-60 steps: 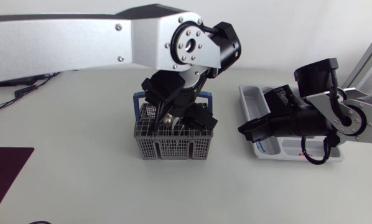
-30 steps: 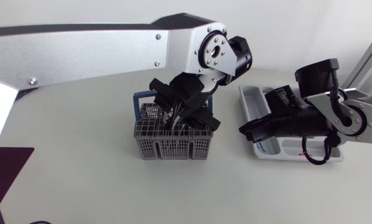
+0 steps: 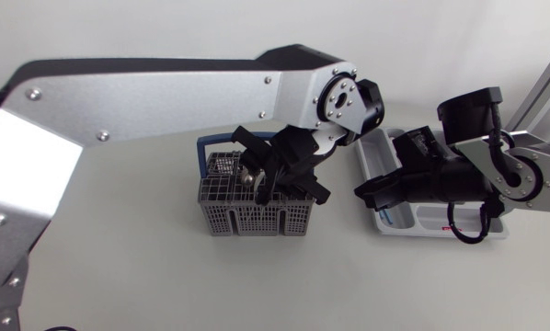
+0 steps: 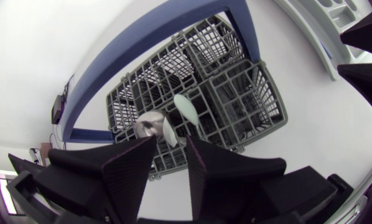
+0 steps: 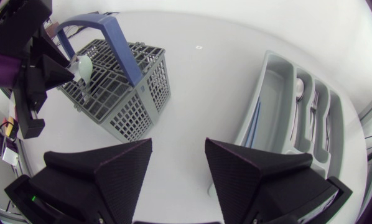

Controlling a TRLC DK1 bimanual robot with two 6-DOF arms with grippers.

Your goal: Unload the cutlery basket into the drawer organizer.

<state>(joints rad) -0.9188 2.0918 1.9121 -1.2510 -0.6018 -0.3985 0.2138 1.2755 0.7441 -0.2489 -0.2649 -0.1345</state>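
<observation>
The grey cutlery basket (image 3: 254, 213) with a blue handle stands mid-table, with several spoons upright in it. My left gripper (image 3: 275, 184) is lowered into its top. In the left wrist view the fingers of the left gripper (image 4: 170, 146) stand a little apart around a spoon (image 4: 170, 132), with slim gaps showing on both sides of it; two more spoons (image 4: 187, 109) stand just ahead. My right gripper (image 3: 367, 195) hovers open and empty by the near-left end of the white drawer organizer (image 3: 374, 147), which holds some cutlery (image 5: 313, 112).
A dark maroon mat (image 3: 8, 248) lies at the table's left edge. Bare tabletop (image 5: 204, 81) separates the basket (image 5: 130, 93) from the organizer (image 5: 279, 81), and the front of the table is bare too.
My left arm has swung its wrist to the right over the basket, and its fingers have drawn closer together around the spoon. The right arm has kept still.
</observation>
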